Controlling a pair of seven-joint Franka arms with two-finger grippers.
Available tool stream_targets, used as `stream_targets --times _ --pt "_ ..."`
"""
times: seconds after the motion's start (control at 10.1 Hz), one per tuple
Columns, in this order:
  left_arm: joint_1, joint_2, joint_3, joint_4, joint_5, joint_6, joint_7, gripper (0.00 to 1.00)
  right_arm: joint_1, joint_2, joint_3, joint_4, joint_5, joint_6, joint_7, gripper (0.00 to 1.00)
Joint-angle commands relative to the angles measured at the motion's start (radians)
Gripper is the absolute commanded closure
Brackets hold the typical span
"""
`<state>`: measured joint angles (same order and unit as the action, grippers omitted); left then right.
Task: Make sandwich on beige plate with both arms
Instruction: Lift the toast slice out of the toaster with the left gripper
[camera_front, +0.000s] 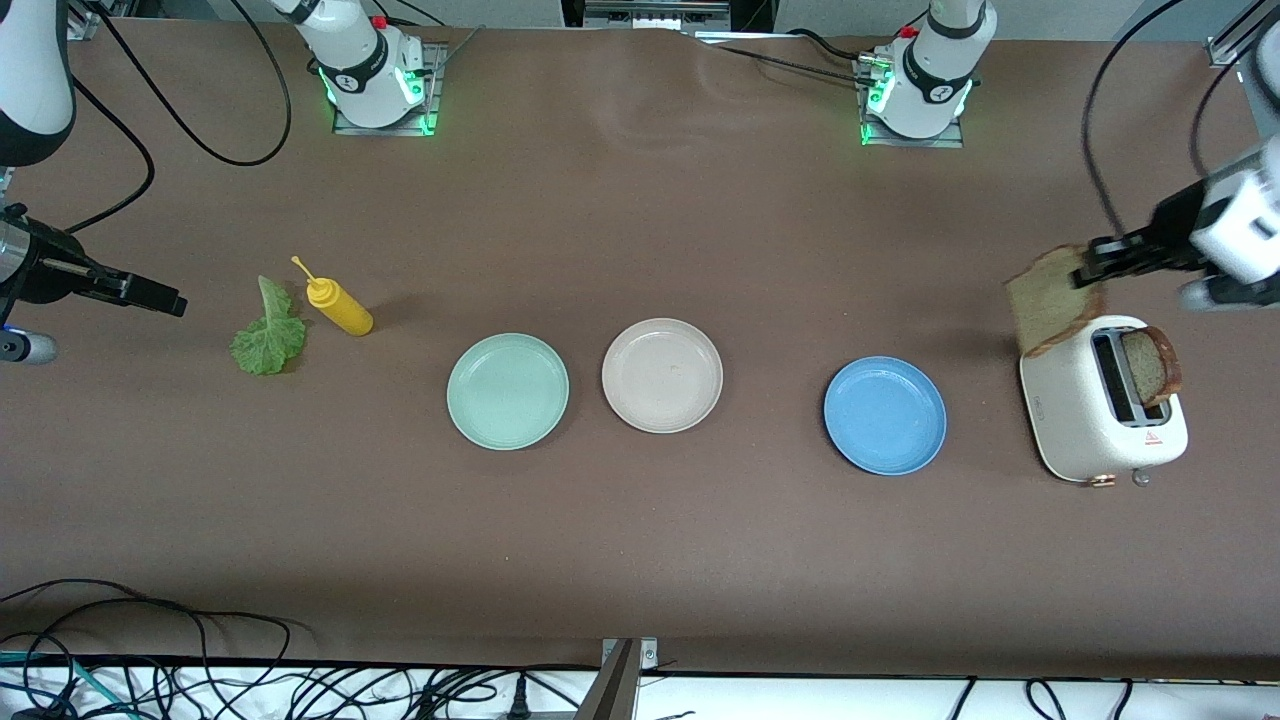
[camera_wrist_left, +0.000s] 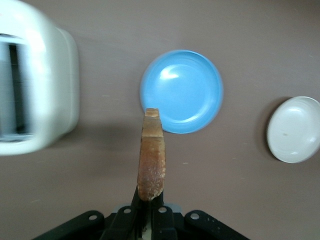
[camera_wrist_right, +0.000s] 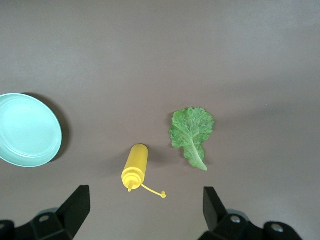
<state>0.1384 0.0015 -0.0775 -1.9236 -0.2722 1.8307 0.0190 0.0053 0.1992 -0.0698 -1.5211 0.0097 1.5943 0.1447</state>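
our left gripper (camera_front: 1085, 268) pinches 1 bread slice (camera_front: 1050, 300) edge-up over the toaster (camera_front: 1100, 405); the beige plate (camera_front: 662, 375) lies mid-bench, between the green and blue plates. the right gripper (camera_wrist_right: 145, 212) waits, fingers spread, over the lettuce (camera_wrist_right: 192, 132).

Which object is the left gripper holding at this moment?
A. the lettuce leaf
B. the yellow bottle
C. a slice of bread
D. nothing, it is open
C: the left gripper is shut on a bread slice held in the air beside the toaster, in which a second slice stands; the lettuce leaf and the yellow bottle lie on the table.
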Motion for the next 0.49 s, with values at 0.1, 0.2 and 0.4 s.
stream_targets --times 0.1,0.2,0.4 --pt "-0.002 0.163 -0.099 0.011 -0.227 0.09 0.009 1.0 -0.002 -0.004 0.004 0.006 -0.011 -0.014 0.007 0.0" --pt "-0.02 0.239 -0.1 0.034 -0.358 0.11 0.016 1.0 -0.004 -0.003 0.004 0.006 -0.011 -0.014 0.006 0.0" --pt "-0.145 0.316 -0.102 0.047 -0.472 0.212 0.015 1.0 -0.004 0.002 0.004 0.006 -0.011 -0.013 0.007 0.0"
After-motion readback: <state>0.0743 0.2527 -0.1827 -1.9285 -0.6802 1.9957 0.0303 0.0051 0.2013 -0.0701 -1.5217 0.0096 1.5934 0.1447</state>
